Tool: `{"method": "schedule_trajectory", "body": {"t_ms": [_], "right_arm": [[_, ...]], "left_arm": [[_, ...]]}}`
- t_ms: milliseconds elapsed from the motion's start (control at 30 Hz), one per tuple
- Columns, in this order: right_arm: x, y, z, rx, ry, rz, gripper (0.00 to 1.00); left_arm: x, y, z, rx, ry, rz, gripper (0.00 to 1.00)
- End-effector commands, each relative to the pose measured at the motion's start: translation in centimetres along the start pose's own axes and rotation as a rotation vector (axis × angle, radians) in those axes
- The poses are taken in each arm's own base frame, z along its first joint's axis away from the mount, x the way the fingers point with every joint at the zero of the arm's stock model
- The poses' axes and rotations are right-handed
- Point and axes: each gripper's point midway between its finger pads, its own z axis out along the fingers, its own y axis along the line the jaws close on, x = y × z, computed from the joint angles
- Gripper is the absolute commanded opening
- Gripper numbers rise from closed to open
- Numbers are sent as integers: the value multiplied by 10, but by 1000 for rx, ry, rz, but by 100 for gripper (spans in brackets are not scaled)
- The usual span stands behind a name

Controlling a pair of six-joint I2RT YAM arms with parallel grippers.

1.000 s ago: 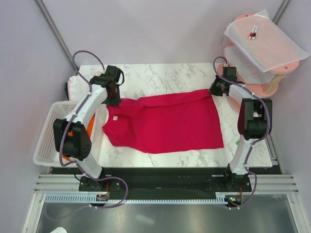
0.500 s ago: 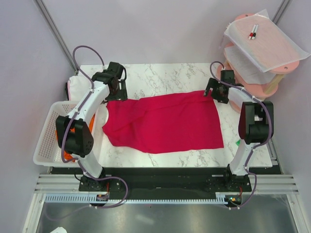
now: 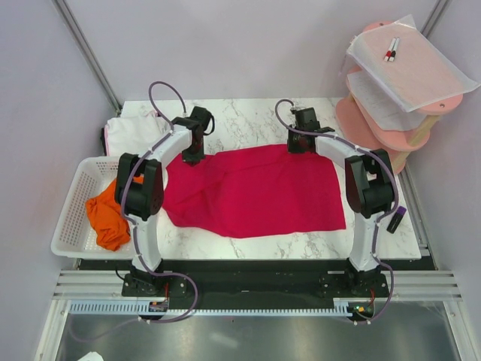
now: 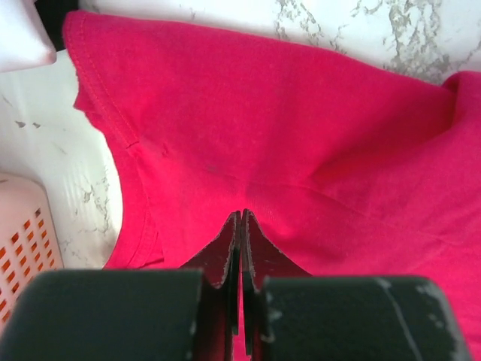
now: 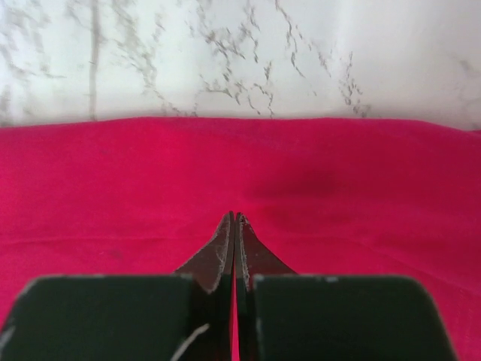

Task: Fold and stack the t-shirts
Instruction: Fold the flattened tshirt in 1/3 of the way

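Note:
The crimson-red t-shirt (image 3: 255, 192) lies spread flat on the marble table, collar end to the left. My left gripper (image 3: 194, 154) is shut at its far edge near the sleeve. In the left wrist view, the gripper (image 4: 241, 213) hovers over the red cloth (image 4: 301, 128), which lies flat beneath its tips. My right gripper (image 3: 301, 143) is shut at the far edge further right. In its wrist view, the gripper (image 5: 234, 215) hovers over red cloth (image 5: 113, 180) just inside the edge. The white t-shirt (image 3: 124, 131) lies at the far left. The orange t-shirt (image 3: 109, 214) is bunched in the basket.
The white mesh basket (image 3: 71, 226) stands at the table's left edge, its corner also showing in the left wrist view (image 4: 22, 233). A pink tiered stand (image 3: 391, 113) with translucent sheets and pens is at the far right. A small purple-tipped object (image 3: 397, 218) lies by the right edge.
Both grippers have moved inward along the shirt's far edge, the left one rightward and the right one leftward. The left arm has swung off the basket, uncovering the orange t-shirt. The red shirt has barely shifted.

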Motion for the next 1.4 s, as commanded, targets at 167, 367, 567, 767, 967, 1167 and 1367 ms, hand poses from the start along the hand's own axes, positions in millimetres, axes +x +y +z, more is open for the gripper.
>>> {"method": "schedule_trajectory", "body": {"t_ms": [167, 367, 567, 767, 967, 1167, 1367], "right_arm": [[15, -26, 49, 131, 73, 6, 0], [13, -42, 73, 212, 74, 15, 0], [-8, -63, 92, 282, 28, 42, 0], [-29, -81, 83, 285, -15, 83, 0], [-54, -67, 18, 204, -191, 146, 9], [-56, -94, -48, 196, -297, 303, 59], [-12, -144, -55, 269, -246, 441, 62]], "left_arm": [[-22, -12, 29, -17, -21, -1, 2], [-37, -20, 56, -55, -8, 3, 2], [-85, -30, 62, -32, -78, -43, 2], [-117, -36, 77, -23, -139, -78, 2], [-134, -43, 43, 22, -244, -82, 2], [-127, -41, -28, 144, -379, -98, 9], [-86, -49, -55, 208, -378, -61, 34]]}}
